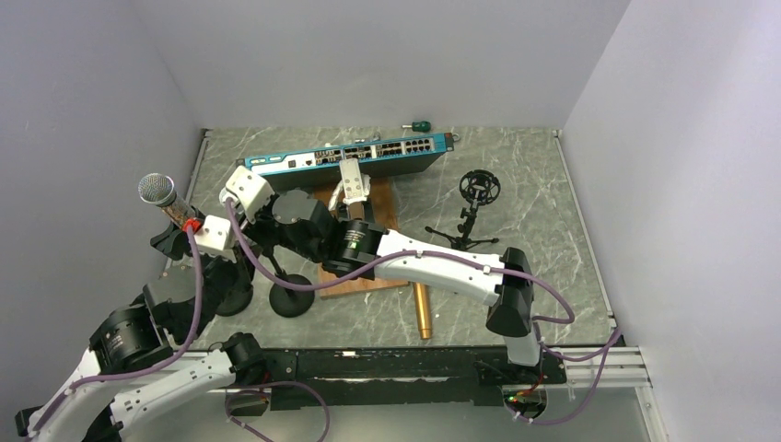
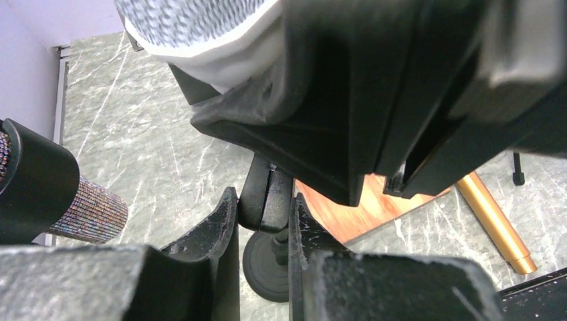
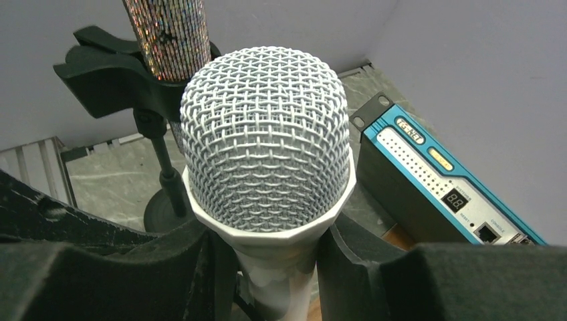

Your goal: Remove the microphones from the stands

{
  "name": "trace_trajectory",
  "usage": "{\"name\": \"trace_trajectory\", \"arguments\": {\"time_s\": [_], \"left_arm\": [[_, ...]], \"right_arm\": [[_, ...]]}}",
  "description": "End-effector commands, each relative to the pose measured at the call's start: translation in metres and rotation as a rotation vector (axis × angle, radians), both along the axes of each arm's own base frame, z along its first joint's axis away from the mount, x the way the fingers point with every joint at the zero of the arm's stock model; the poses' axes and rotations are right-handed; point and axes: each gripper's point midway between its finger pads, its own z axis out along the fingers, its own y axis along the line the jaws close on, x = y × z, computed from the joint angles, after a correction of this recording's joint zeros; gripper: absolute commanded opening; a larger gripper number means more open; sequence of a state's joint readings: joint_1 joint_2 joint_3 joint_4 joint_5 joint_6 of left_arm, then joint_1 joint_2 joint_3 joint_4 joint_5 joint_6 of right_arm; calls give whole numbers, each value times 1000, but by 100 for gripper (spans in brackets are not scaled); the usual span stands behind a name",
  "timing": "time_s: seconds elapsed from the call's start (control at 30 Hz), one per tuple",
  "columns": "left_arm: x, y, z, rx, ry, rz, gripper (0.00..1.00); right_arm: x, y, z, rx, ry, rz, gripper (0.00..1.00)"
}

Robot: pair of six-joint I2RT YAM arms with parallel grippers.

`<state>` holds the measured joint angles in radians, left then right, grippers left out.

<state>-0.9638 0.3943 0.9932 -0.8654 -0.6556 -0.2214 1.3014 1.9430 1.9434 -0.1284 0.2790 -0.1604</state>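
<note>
A white microphone [image 3: 266, 154] with a silver mesh head stands in a black stand whose round base [image 1: 292, 300] is on the table. My right gripper [image 3: 267, 244] is shut on the microphone's body just below the head. In the top view the right gripper [image 1: 244, 198] covers the microphone. My left gripper [image 2: 264, 200] is shut on the stand's black joint [image 2: 266, 197] above the base [image 2: 264, 264], directly under the right gripper. In the top view the left gripper [image 1: 221, 244] sits close below the right one.
A second, glittery microphone [image 1: 158, 191] sits in its own clip stand [image 3: 107, 73] at the far left. A blue network switch [image 1: 350, 157] lies at the back. There is also a wooden board [image 1: 364, 281], a gold tube [image 1: 423, 311], and a shock mount on a small tripod [image 1: 477, 189].
</note>
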Motion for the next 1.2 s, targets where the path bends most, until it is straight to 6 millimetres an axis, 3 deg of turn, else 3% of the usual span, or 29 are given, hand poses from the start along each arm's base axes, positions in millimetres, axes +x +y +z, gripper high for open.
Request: {"name": "trace_trajectory", "arguments": {"time_s": [0.0, 0.17, 0.33, 0.5, 0.6, 0.73, 0.83, 0.93, 1.17], "left_arm": [[-5, -9, -13, -3, 42, -47, 0], [-10, -7, -18, -27, 47, -61, 0], [-12, -11, -20, -22, 65, -77, 0], [-13, -14, -21, -31, 64, -99, 0], [-15, -15, -20, -40, 69, -108, 0], [-15, -18, -23, -53, 89, -106, 0], [-16, -20, -29, -46, 119, -101, 0], [-15, -19, -40, -48, 161, -67, 0], [-14, -21, -76, -146, 269, 42, 0]], "right_arm": [[-3, -5, 70, 163, -16, -27, 0], [3, -21, 113, 258, -34, -81, 0], [-5, -34, 157, 351, -54, -60, 0], [-2, -72, 199, 436, -89, -129, 0], [2, -103, 212, 458, -113, -196, 0], [5, -153, 220, 479, -122, -267, 0], [7, -184, 213, 477, -107, -305, 0], [7, -214, 201, 477, -76, -340, 0], [0, -260, 164, 469, 25, -396, 0]]}}
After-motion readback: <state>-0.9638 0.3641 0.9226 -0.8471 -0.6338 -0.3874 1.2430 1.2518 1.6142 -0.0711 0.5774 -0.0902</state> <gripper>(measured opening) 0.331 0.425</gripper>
